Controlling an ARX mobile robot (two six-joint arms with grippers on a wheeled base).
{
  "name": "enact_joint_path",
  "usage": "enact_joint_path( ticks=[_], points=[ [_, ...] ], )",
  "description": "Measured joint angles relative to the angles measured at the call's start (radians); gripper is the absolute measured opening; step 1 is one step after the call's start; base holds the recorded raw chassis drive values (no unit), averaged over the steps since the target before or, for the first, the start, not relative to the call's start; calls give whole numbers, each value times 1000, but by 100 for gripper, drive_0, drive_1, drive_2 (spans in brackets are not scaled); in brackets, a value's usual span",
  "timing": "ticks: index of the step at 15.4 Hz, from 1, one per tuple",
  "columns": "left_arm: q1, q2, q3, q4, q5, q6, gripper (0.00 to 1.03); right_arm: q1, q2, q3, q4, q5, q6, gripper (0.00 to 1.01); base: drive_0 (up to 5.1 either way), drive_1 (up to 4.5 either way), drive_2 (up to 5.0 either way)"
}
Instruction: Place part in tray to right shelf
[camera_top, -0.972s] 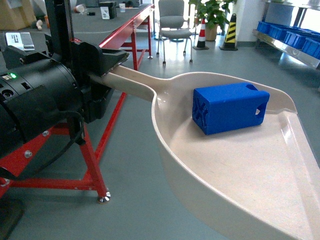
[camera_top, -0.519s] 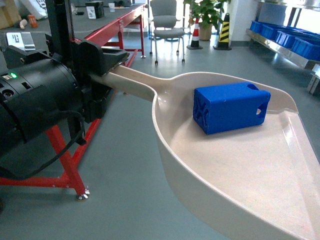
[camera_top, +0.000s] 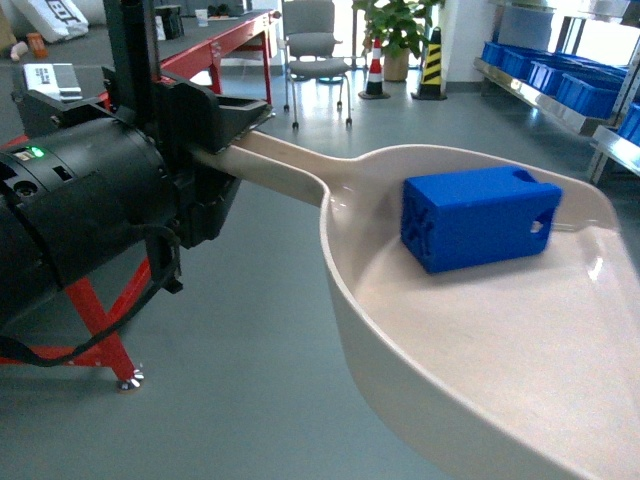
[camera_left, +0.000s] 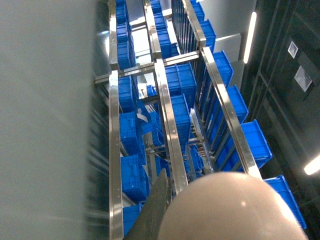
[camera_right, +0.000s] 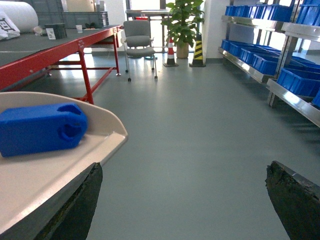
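Tray (camera_top: 480, 350) fills the right half of the head view, a cream-beige scoop with a raised back wall and a long flat handle that runs to the upper left. The left end effector (camera_top: 225, 125), black, is clamped on the end of this handle. In the tray lies only the part (camera_top: 478, 218), a bright blue boxy block on its side, close to the back wall, with cut-out holes in the end that faces left and a small hole in the face on the right. At the upper right edge stands the right shelf (camera_top: 545, 95), a steel rack with blue crates (camera_top: 570, 82) on it. A dark grey worktop on a red frame (camera_top: 215, 40) and a grey chair (camera_top: 312, 50) are at the top.

In the left wrist view, the rounded beige underside of the tray is at the bottom, and behind it steel rails and many blue crates.

In the right wrist view, the part rests on the tray at the left edge, with one round hole showing. The right end effector (camera_right: 182, 200) stands wide apart and holds nothing, its two dark fingers (camera_right: 295, 197) at the bottom corners.
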Motion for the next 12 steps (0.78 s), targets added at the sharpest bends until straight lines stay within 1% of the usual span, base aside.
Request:
enact_joint_path(
  ticks=[1,2,5,12],
  points=[
    [-3,0,0,-8,12,1,13,0,0,0,2,0,0,98,329,-266,-66],
    [7,0,0,-6,3,1,13,0,0,0,1,0,0,98,329,-266,-66],
    [13,-2,0,-6,-5,1,13,0,0,0,1,0,0,98,10,443,-423],
    [13,-2,0,-5,-5,1,13,0,0,0,0,-1,0,98,10,443,-423]
  ],
)
